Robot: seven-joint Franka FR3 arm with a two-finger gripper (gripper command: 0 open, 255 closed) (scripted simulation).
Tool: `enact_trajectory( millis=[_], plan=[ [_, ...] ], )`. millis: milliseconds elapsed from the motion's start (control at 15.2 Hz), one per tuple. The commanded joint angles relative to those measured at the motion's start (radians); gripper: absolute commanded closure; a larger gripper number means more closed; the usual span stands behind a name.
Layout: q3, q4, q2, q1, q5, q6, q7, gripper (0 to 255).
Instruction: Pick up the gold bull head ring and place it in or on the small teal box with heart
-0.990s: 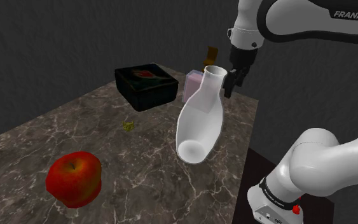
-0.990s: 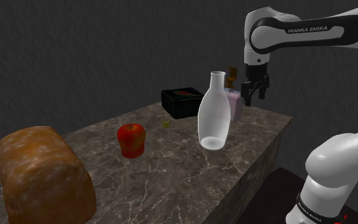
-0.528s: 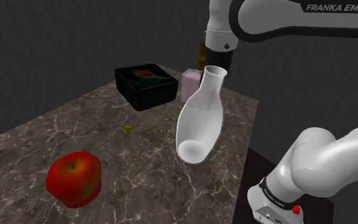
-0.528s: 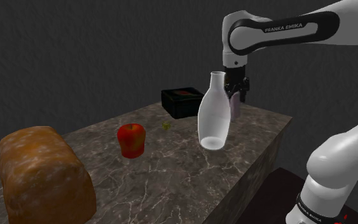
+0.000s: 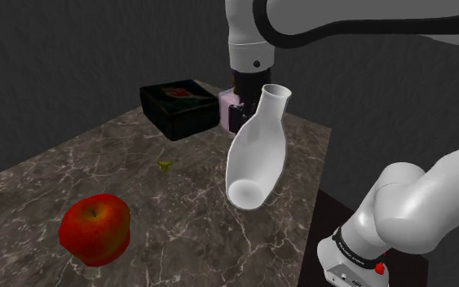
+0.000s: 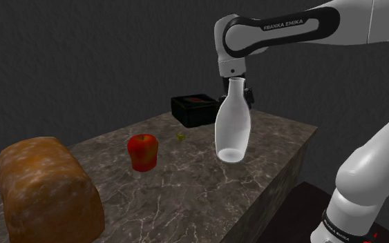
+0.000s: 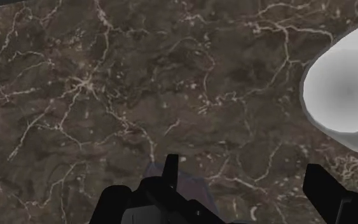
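Gold ring (image 5: 165,165) on marbled counter (image 5: 97,167), gripper (image 7: 241,168) seemingly spread.

Spread-fingered hand (image 7: 242,173) above dark marble top (image 7: 107,95), white bottle (image 7: 346,95) beside it

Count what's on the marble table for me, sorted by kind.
Fruit: 1, red apple
Bread: 1, loaf
Boxes: 2, dark box and pale pink box
Bottles: 1, white bottle
Rings: 1, small gold ring
Total: 6
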Motion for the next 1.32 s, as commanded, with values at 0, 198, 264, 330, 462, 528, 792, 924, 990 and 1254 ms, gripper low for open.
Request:
enact_trajectory(
  millis=[0,198,264,330,462,528,792,924,990,1254],
  plan=[
    [0.028,0.055,0.111,0.004,0.014,0.169,0.034,0],
    [0.067,0.146,0.209,0.015,0.020,0.175,0.083,0],
    [0.078,0.178,0.243,0.021,0.019,0.176,0.100,0],
    [0.090,0.212,0.278,0.026,0.018,0.176,0.117,0],
    [0.113,0.283,0.349,0.037,0.013,0.174,0.151,0],
    [0.121,0.321,0.385,0.046,0.008,0.172,0.169,0],
    [0.149,0.480,0.528,0.085,-0.015,0.154,0.233,0],
    [0.148,0.448,0.524,0.086,-0.013,0.182,0.231,0],
    [0.149,0.432,0.522,0.086,-0.012,0.196,0.230,0],
    [0.150,0.373,0.517,0.087,-0.010,0.250,0.228,0]
  ],
)
